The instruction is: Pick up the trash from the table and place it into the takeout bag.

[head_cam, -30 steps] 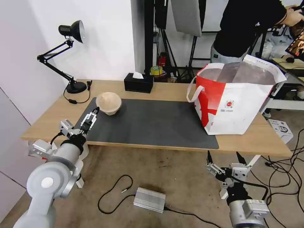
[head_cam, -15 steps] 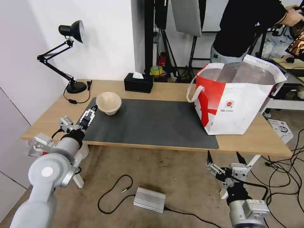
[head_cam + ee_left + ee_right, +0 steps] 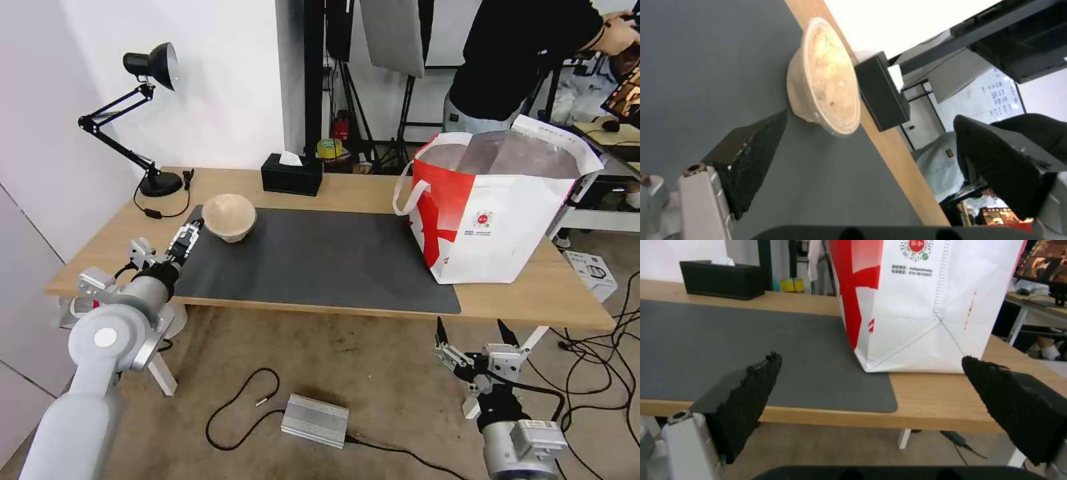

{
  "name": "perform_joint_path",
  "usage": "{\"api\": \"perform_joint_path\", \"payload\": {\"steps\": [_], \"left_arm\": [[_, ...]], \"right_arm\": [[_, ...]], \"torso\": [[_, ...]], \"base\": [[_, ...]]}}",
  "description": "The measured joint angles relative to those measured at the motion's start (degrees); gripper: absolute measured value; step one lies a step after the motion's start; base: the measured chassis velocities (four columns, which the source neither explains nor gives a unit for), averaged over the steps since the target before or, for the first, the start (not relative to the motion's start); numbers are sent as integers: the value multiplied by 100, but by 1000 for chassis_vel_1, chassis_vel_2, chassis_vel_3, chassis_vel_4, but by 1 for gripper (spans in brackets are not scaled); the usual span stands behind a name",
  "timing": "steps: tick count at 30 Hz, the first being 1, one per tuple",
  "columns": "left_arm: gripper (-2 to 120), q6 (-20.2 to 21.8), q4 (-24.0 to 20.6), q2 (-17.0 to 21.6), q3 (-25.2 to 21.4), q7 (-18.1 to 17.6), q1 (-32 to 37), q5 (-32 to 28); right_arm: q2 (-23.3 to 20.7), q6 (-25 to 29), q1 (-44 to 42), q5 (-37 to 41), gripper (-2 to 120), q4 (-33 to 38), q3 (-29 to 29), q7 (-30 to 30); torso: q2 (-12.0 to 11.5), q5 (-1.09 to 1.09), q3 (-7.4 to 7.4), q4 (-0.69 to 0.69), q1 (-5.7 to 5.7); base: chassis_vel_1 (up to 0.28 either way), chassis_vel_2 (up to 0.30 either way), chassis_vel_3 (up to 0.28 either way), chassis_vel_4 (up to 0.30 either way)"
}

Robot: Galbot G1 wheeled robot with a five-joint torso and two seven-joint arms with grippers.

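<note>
Left hand (image 3: 189,235): left-centre of the head view, over the left end of the mat, just beside the bowl. In the left wrist view (image 3: 871,130) its dark wedge-shaped fingers stand wide apart, holding nothing; one fingertip is close to the bowl's wall, and I cannot tell whether it touches.

Beige pulp bowl (image 3: 229,217): centre-left of the head view, on the mat's far-left part. From the head view it looks plain, round and matte; the left wrist view (image 3: 824,80) adds a clear lid over pale food scraps.

Right hand (image 3: 470,330): lower right of the head view, below the worktop's front edge, fingers spread wide and empty. The right wrist view (image 3: 871,373) shows rough black pads on both fingers.

Takeout bag (image 3: 497,207): right of the head view, standing open on the worktop, boxy, white with red panels, foil lining, loop handle. The right wrist view (image 3: 925,303) shows stitched seams and its base overlapping the mat's corner.

Worktop (image 3: 360,193): light wood.

Mat (image 3: 313,257): dark grey, smooth, rectangular.

Tissue box (image 3: 291,175): black, at the back edge, upper centre.
</note>
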Motion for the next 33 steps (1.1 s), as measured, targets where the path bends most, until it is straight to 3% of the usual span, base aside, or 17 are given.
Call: {"api": "perform_joint_path", "payload": {"steps": [33], "left_arm": [[100,31,1027,32,552,-306,-1058,-50]], "right_arm": [[0,0,0,0,100,0,0,0]], "torso": [[1,0,0,0,0]], "base": [[0,0,0,0]]}}
